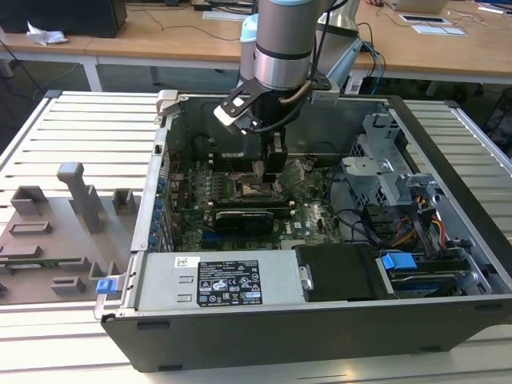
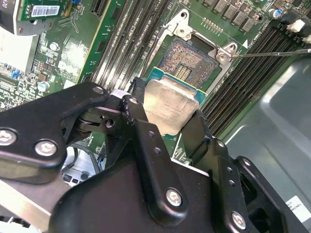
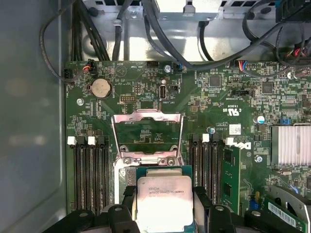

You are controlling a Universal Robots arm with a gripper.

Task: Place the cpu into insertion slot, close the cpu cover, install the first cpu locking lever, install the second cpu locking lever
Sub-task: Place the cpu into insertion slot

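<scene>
- In the exterior view the arm reaches down into an open computer case (image 1: 448, 160), and the gripper (image 1: 268, 170) is low above the green motherboard (image 1: 308, 220), close to the middle of it.
- In both wrist views the two black fingers (image 2: 141, 121) (image 3: 127, 199) are pressed on opposite edges of the cpu (image 2: 170, 104) (image 3: 164, 201); the chip is pinched between them with its silvery metal top turned up to the cameras.
- The cpu is not seated. In the second wrist view it hangs over one edge of the insertion slot (image 2: 187, 60), and most of the slot's field of contacts is uncovered.
- I cannot tell if the chip's edge touches the slot's rim.
- The cpu cover (image 3: 147, 115) is swung open; through its square window the board behind is visible.
- A thin metal rod (image 2: 272, 52) goes away from one corner of the slot's rim.
- Long black memory slots (image 3: 90, 165) lie on both sides of the slot.
</scene>
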